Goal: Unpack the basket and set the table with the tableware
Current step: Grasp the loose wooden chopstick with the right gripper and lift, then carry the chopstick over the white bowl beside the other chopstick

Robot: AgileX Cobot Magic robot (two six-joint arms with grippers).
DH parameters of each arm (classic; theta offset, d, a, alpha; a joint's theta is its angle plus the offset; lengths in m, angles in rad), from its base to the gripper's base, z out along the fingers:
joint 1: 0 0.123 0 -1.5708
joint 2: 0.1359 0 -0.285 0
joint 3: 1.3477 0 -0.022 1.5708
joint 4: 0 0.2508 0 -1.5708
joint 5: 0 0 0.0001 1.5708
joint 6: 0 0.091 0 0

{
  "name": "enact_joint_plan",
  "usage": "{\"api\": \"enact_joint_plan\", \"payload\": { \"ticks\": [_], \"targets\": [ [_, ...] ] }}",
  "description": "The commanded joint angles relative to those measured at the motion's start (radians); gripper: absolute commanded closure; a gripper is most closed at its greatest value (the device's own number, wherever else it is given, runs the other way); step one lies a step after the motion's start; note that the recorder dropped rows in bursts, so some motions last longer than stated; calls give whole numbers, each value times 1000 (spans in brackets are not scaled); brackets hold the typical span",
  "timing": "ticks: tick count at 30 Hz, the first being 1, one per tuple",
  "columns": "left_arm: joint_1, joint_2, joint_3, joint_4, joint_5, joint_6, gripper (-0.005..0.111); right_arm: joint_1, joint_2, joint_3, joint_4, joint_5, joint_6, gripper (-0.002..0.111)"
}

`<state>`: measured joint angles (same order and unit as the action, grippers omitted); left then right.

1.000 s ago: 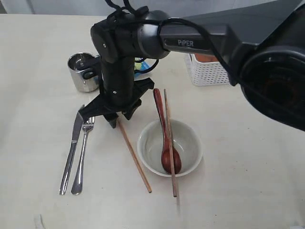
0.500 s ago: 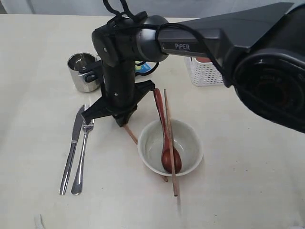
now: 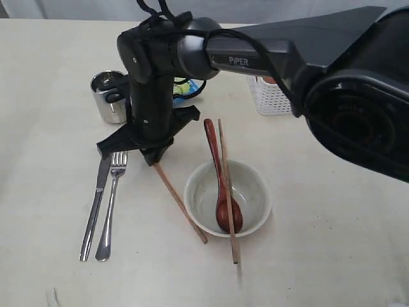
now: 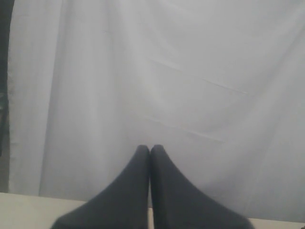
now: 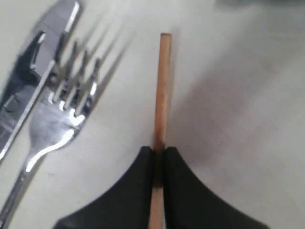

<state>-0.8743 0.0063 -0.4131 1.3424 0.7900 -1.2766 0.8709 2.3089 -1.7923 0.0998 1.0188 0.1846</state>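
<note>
Since one second ago: right jaws have gone from spread over the loose thin wooden chopstick (image 3: 182, 204) to clamped on it, and the black right arm (image 3: 153, 96) has shifted toward the round steel cup (image 3: 110, 96), dragging the stick's far tip to just beside the pale grey-green bowl (image 3: 255, 192).

Jaws: right pair pinches the chopstick (image 5: 163, 86) narrow, close to one end; a short stub shows past the tips. Left jaws are pressed together, holding nothing, facing a white curtain (image 4: 190, 71), and absent from the exterior view.

Position: held stick lies on the pale cream tabletop (image 3: 332, 243) between the steel fork (image 3: 110, 211) and the bowl. Whether the gripped end is clear of the surface I cannot tell.

Axis: long axis runs diagonally from the jaws to the tip just beside the bowl's rim. The second wooden chopstick (image 3: 231, 236) lies across the bowl next to the dark red-brown spoon (image 3: 220, 185), on a steeper line; the two converge near the bowl.

Judgement: pairing them calls for swinging the held stick parallel. The right arm already has it, so it is the nearer.
</note>
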Motion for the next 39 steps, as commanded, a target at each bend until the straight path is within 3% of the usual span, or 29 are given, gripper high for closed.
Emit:
{"api": "enact_joint_plan", "payload": {
  "ticks": [1,14,21,26,34,39],
  "targets": [
    [-8,-6,3,4,-2,5,107,4,-4,-72,30,44,6,109],
    [-8,-6,3,-25,2,16,107,4,-80,-243,41,181,32,109],
    [-8,-6,3,-32,15,25,107,-55,-234,-226,-1,202,21,109],
    [-8,-6,3,-35,33,25,107,-156,-368,-103,13,202,52,109],
    [-8,-6,3,-34,33,21,107,-267,-581,294,26,202,89,109],
    [-8,-6,3,-34,33,19,107,-288,-597,503,151,68,72,109]
  ]
}}
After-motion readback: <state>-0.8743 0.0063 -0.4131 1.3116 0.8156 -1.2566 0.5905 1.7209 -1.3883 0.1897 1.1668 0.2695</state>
